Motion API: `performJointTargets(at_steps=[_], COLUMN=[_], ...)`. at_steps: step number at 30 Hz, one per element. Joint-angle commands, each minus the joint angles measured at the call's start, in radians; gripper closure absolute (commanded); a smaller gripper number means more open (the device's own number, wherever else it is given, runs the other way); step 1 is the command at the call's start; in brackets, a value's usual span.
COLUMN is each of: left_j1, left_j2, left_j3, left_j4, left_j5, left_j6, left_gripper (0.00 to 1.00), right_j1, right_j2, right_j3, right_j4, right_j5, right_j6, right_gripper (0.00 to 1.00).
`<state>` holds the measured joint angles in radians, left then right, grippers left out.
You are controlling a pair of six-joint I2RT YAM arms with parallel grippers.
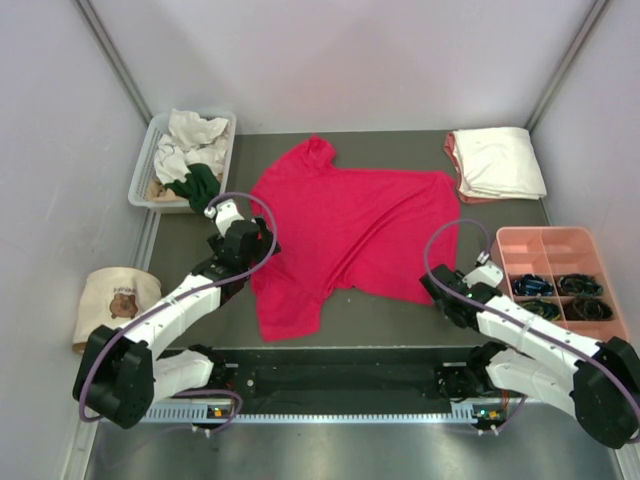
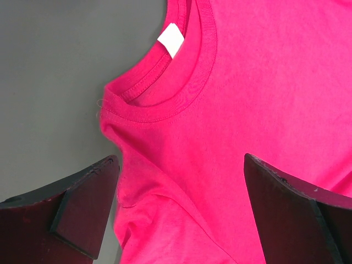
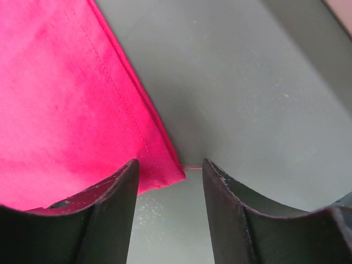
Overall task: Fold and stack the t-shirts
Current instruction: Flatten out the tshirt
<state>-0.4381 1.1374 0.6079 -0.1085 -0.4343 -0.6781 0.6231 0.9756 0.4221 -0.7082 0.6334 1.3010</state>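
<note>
We note the red shirt [image 1: 350, 235] spread open in the middle of the table [image 1: 400, 312], rumpled and not yet folded. The left hand [image 2: 180, 159] gapes wide above the collar-side shoulder, holding nothing. The right hand [image 3: 170, 162] is roughly half open, straddling the hem corner without pinching it. Folded shirts [image 1: 497, 162] sit stacked far right, and crumpled shirts [image 1: 190, 145] wait in the bin [image 1: 143, 170]. We judge most work remains.

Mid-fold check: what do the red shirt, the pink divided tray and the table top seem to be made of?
Red shirt: soft matte knit, probably cotton jersey, by the ribbed collar, stitched hem and soft creases. Pink divided tray: smooth rigid plastic, judging by its thin moulded walls. Table top: dark grey, matte, faintly speckled; material unclear.
</note>
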Motion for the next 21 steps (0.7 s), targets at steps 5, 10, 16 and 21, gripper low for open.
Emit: performJointTargets(at_steps=[5,10,16,21], left_j1=[0.004,0.004,0.004,0.004], left_j2=[-0.011,-0.010,-0.010,-0.010], left_j3=[0.016,0.016,0.018,0.020], left_j4=[0.043,0.041,0.041,0.040], left_j5=[-0.015,-0.017,-0.015,-0.014], left_j6=[0.006,0.006,0.008,0.011], left_gripper=[0.01,0.01,0.01,0.01], right_j1=[-0.014,-0.014,-0.014,-0.014], right_j2=[0.046,0.054,0.051,0.022], right_j3=[-0.009,-0.019,-0.020,-0.020], right_j4=[0.087,0.098,0.093,0.043], right_j5=[-0.034,-0.038,-0.044,-0.041], right_j6=[-0.022,-0.020,-0.011,0.027], right_gripper=[0.55,0.64,0.97,1.00])
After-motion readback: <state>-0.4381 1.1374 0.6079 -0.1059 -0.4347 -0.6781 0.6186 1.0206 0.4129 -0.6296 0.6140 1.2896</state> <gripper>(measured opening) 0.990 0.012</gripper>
